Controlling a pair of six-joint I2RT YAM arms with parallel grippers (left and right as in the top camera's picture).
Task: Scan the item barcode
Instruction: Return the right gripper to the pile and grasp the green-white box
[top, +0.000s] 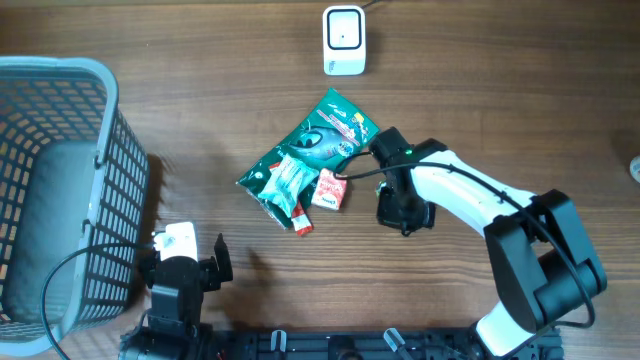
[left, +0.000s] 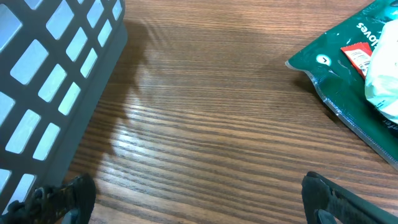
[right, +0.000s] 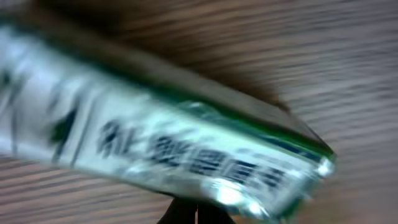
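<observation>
A green glove packet (top: 325, 135) lies at the middle of the table, below the white barcode scanner (top: 344, 40). My right gripper (top: 376, 148) is at a small white-and-green pack to the right of the green packet. In the right wrist view its fingers (right: 196, 214) are pressed together at the edge of the blurred small pack, which sits tilted with a shadow beneath it. My left gripper (top: 185, 262) stands open near the front edge, beside the basket. Between its fingers (left: 199, 199) there is only bare wood. The packet's corner (left: 354, 81) shows at the upper right of the left wrist view.
A grey plastic basket (top: 60, 190) fills the left side; its wall (left: 50, 93) is close to my left gripper. A white-and-green wrapped sweet (top: 285, 180), a small red-and-white box (top: 328, 190) and a red stick (top: 303, 222) lie on or against the packet's lower end.
</observation>
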